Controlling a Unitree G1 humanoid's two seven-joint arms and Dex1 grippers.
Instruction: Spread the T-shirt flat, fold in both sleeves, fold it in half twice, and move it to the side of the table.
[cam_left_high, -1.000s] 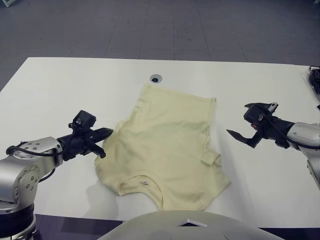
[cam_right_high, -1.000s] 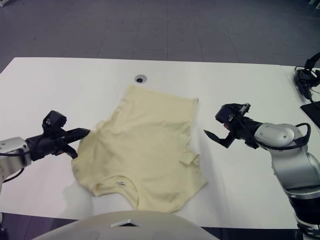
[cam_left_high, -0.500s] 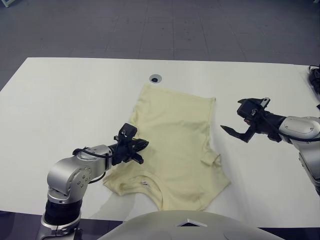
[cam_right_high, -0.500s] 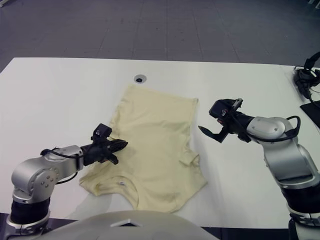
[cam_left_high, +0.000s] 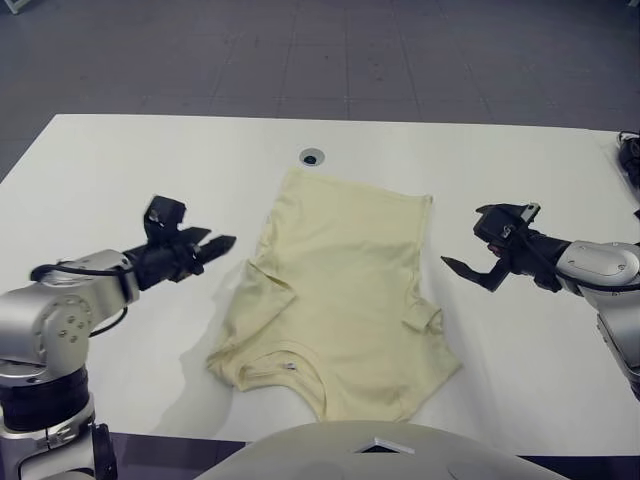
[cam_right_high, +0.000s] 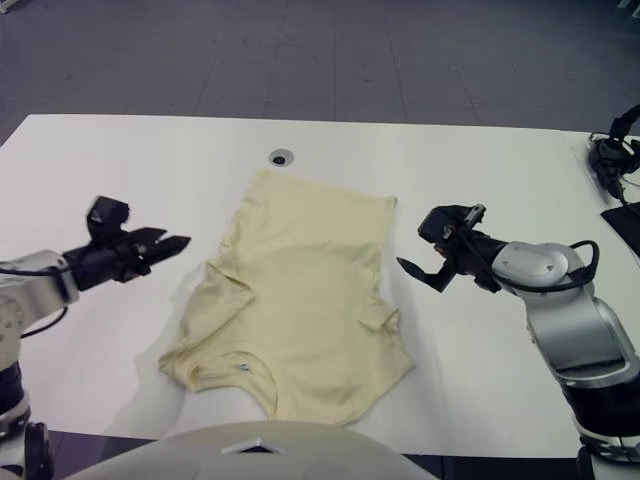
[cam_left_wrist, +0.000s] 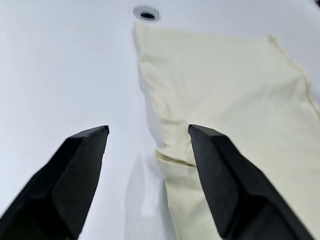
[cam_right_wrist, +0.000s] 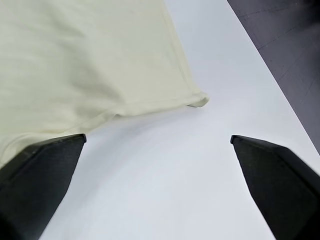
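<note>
A pale yellow T-shirt (cam_left_high: 345, 270) lies on the white table (cam_left_high: 120, 170), collar toward the near edge and hem toward the far side. Its left sleeve (cam_left_high: 262, 285) lies folded in over the body. The right sleeve (cam_left_high: 424, 318) is bunched against the side seam. My left gripper (cam_left_high: 213, 244) hovers open a short way left of the shirt, holding nothing; the left wrist view shows the same open left gripper (cam_left_wrist: 148, 129) with the T-shirt (cam_left_wrist: 235, 90) ahead. My right gripper (cam_left_high: 470, 240) stands open just right of the shirt's edge, with nothing in it. In the right wrist view the T-shirt's hem corner (cam_right_wrist: 197, 100) lies just beyond the right gripper (cam_right_wrist: 157, 137).
A round cable hole (cam_left_high: 312, 157) sits in the table just beyond the hem. Dark cables and gear (cam_right_high: 612, 155) lie at the far right edge. Bare table stretches to the left and right of the shirt.
My left gripper carried the left sleeve inward over the shirt, let it go and drew back to the left. The sleeve now lies folded in. My right gripper edged slightly toward the shirt.
</note>
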